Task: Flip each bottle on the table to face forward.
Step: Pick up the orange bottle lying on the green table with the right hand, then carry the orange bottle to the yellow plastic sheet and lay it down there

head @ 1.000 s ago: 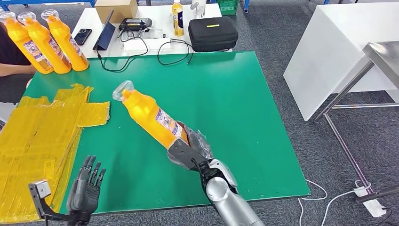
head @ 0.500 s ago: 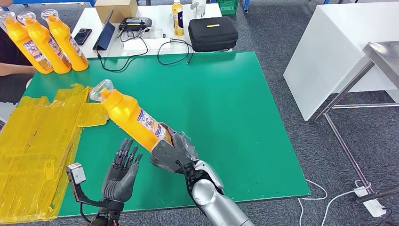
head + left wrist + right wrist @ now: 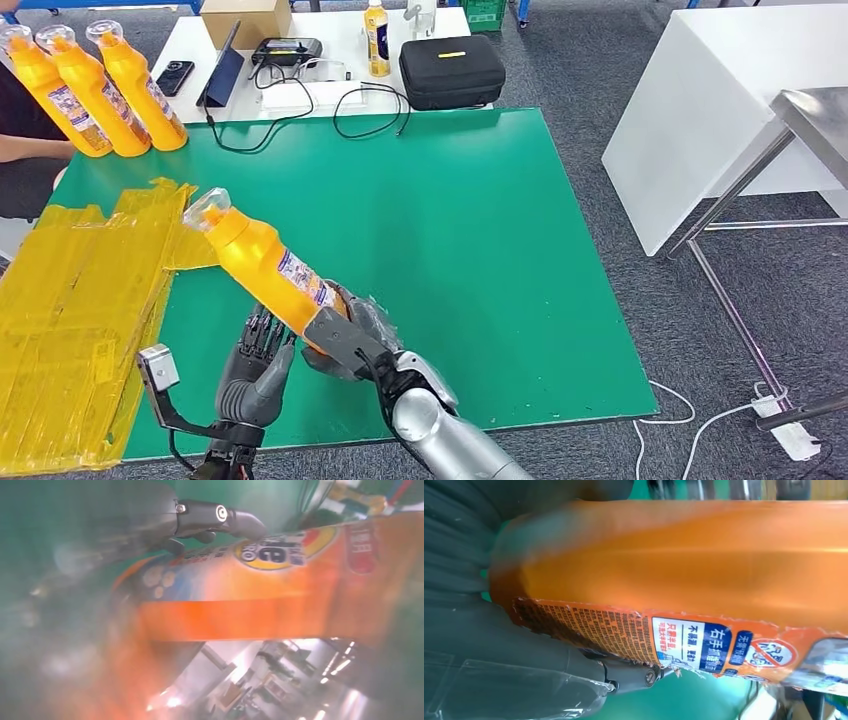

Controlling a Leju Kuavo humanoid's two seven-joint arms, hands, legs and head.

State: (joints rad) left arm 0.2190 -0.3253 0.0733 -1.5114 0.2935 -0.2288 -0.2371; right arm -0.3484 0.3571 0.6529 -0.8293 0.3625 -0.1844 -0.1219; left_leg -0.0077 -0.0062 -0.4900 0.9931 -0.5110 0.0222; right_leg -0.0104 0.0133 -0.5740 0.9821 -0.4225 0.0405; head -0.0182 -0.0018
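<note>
Nearest the robot, the right hand (image 3: 345, 340) is clenched around the base of an orange bottle (image 3: 262, 262), holding it lifted above the front part of the green counter (image 3: 480, 240). The bottle tilts up and away from the hand, its clear cap (image 3: 205, 208) pointing toward the far left of the counter, over the edge of the yellow plastic sheets (image 3: 80, 300). In the right wrist view, the thick thumb (image 3: 574, 672) presses along the printed label (image 3: 649, 640) on the bottle's side, with the ribbed cover close behind the base.

Just left of that hand, the left hand (image 3: 255, 370) is held level, pointing forward, with its fingers (image 3: 262, 330) extended and slightly apart, their tips right beside the lower part of the bottle. Whether they touch it cannot be told; the left wrist view is blurred, showing the bottle's label close in front and one dark finger (image 3: 220, 517) lying over it.

At the counter's far left corner, three more orange bottles (image 3: 90, 90) stand side by side. Behind the counter, a white table (image 3: 320, 40) carries a black case (image 3: 452, 70), cables and a small bottle (image 3: 377, 38).
</note>
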